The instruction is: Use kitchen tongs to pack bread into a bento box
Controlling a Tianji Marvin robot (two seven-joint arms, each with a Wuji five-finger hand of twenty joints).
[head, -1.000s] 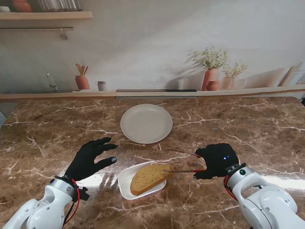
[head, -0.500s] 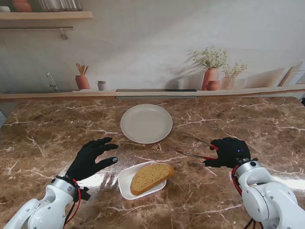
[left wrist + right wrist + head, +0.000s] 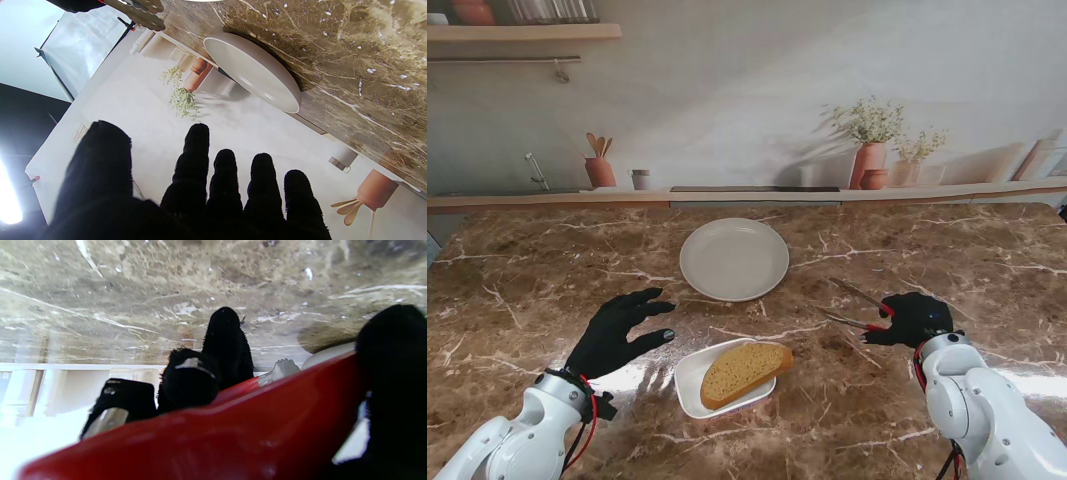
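Note:
A slice of bread point(image 3: 745, 370) lies in the small white bento box point(image 3: 690, 375) near me at the table's middle. My right hand point(image 3: 913, 318) is shut on the kitchen tongs point(image 3: 852, 307), whose red handle point(image 3: 206, 426) fills the right wrist view. The tongs' two metal arms are spread apart and point left toward the box, well to its right and touching nothing. My left hand point(image 3: 617, 330) hovers open to the left of the box, its fingers point(image 3: 227, 180) spread and holding nothing.
A round white plate point(image 3: 733, 258) sits farther from me than the box, also visible as plate point(image 3: 253, 71) in the left wrist view. A ledge with terracotta pots and plants point(image 3: 872, 150) runs along the table's far edge.
My right hand has pulled the tongs to the right, away from the bread, and the tongs' arms are still spread. The bread stays in the box. The left hand has not moved.

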